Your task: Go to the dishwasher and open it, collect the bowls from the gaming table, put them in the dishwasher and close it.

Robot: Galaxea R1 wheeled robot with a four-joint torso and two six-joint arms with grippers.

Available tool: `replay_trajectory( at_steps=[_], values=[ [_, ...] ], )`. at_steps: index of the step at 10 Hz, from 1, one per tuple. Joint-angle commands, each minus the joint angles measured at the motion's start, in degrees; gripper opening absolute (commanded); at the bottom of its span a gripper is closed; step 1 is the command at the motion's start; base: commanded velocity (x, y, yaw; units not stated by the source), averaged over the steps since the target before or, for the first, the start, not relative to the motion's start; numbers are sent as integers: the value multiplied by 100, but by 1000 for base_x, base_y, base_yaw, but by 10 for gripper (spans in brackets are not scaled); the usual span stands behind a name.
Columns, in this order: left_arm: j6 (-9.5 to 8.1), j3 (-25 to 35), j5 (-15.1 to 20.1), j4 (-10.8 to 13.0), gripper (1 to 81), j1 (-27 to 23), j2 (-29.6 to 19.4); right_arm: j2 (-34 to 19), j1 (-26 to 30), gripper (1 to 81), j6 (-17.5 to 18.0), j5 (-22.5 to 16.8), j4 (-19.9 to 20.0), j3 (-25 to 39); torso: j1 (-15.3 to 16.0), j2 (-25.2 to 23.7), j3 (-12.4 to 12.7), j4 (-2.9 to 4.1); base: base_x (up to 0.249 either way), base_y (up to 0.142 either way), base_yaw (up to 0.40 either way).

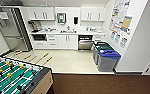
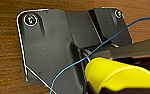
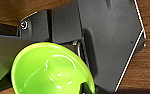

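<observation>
The dishwasher is built into the white cabinets at the far wall, and its dark racked inside shows above the steel door panel. A light green bowl sits close under the right wrist camera, and my right gripper is shut on its rim. A yellow bowl fills the corner of the left wrist view, with my left gripper shut on its edge. Both bowls hang over brown wood-look floor. The gaming table is in view.
A green-field foosball table stands close at my left front. Two grey bins with green and blue lids line the right wall beside the dishwasher. A steel fridge is at the back left. Pale floor stretches between me and the cabinets.
</observation>
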Motion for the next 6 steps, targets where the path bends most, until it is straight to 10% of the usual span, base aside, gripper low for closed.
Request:
replay_trajectory(
  at_steps=[1,6],
  values=[
    [37,-9,205,65,10,-134,-47,12,179,10,-8,-278,-30,46,0,0,0,0,153,0,0],
    [45,-9,214,74,10,-134,-38,12,170,10,-8,-278,-30,46,0,0,0,0,153,-63,0]
  ],
)
